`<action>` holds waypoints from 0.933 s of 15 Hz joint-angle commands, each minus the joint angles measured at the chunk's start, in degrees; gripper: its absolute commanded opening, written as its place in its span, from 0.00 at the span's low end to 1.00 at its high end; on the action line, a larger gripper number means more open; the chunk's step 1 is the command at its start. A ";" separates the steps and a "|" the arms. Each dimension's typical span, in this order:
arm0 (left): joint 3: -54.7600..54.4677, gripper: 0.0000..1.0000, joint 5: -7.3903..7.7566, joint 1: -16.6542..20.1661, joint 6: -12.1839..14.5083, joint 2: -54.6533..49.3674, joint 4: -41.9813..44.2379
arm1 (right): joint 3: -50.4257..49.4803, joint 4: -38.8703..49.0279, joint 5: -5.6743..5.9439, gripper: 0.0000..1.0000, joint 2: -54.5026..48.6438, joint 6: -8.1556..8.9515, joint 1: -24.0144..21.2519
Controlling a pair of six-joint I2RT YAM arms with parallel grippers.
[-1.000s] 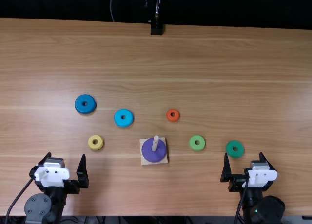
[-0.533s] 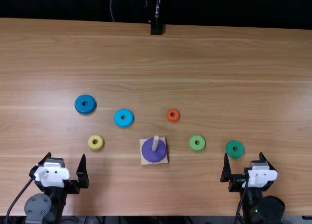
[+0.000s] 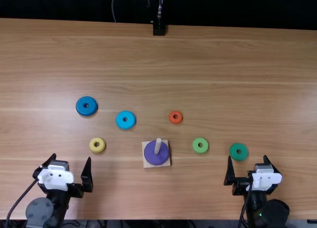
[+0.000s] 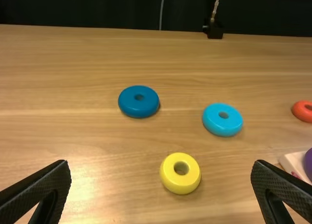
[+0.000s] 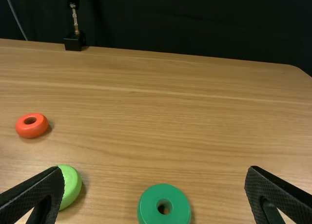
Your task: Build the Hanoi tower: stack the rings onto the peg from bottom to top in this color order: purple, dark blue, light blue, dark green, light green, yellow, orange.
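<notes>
Though wide open and empty, left claw (image 3: 72,158) and right claw (image 3: 247,158) tips forward over the table (image 3: 198,59).

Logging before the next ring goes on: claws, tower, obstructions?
Left claw open, right claw open, both empty. Purple ring on peg; dark blue ring next, loose on table. Yellow ring possibly close to left claw's path.

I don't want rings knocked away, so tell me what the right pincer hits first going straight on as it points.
Most likely none of them; the dark green ring lies nearly in line with the right pincer, but the pincer sits high enough to pass over.
</notes>
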 commanded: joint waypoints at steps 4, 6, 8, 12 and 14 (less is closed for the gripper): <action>18.10 1.00 -2.46 -0.09 0.62 16.99 0.41 | -3.81 -3.96 0.82 1.00 -0.71 0.03 -0.34; 25.04 1.00 -2.46 -0.09 0.52 26.83 0.31 | -3.81 -3.96 0.82 1.00 -0.71 0.03 -0.43; 31.28 1.00 -2.88 1.22 0.62 36.76 0.20 | -3.81 -3.96 0.82 1.00 -0.71 0.03 -0.34; 46.57 1.00 -6.26 4.74 0.62 58.65 -5.07 | -3.90 -3.96 0.82 1.00 -0.71 0.03 -0.34; 55.10 1.00 -4.78 4.74 2.84 68.85 -12.35 | -3.90 -3.96 0.82 1.00 -0.71 0.03 -0.34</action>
